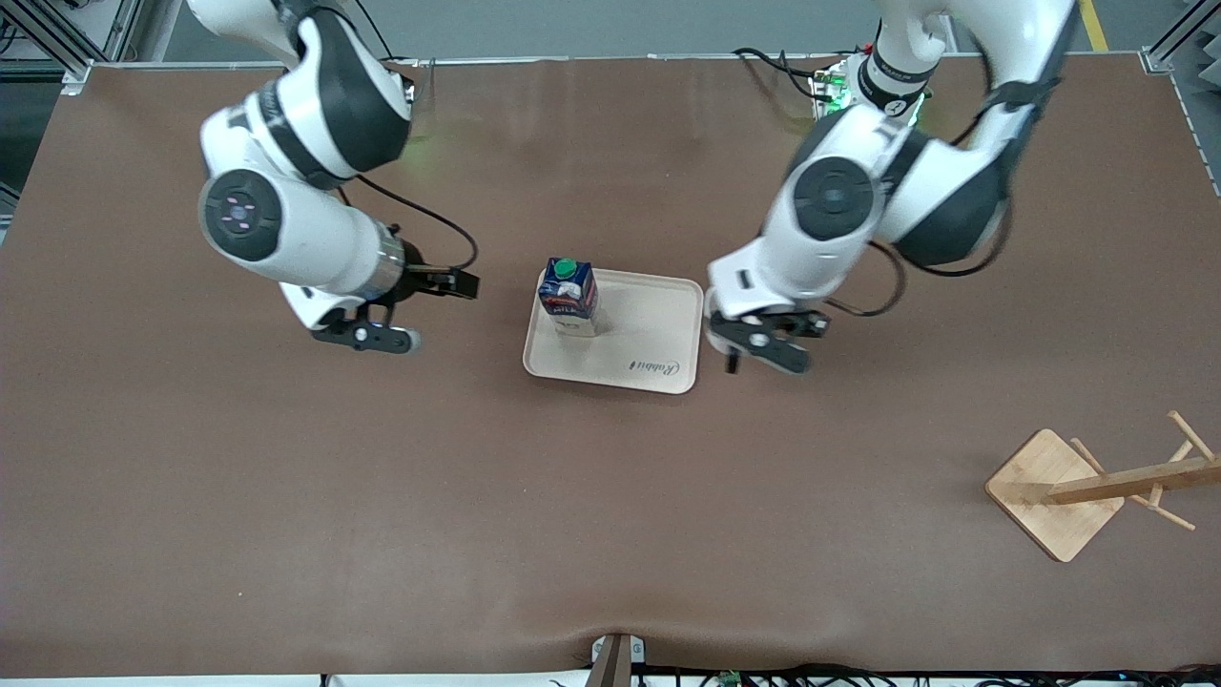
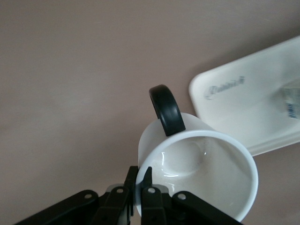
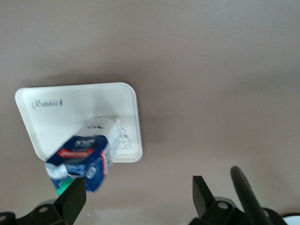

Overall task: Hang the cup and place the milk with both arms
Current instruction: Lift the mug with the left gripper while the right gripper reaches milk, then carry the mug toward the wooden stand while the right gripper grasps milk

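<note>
Cup (image 2: 201, 164) pinched by its rim in left claw (image 2: 139, 187), above table (image 1: 286, 496) beside tray (image 1: 658, 367). Milk (image 1: 569, 296) upright on tray. Right claw (image 3: 136, 194) wide open, empty, over table. Wooden rack (image 1: 1097, 482) toward left arm's end.

A cream tray (image 1: 658, 367) with dark script lettering lies mid-bench (image 1: 286, 496). A wooden rack (image 1: 1097, 487) on a square base sits well apart, nearer the front camera, toward the left arm's end.
</note>
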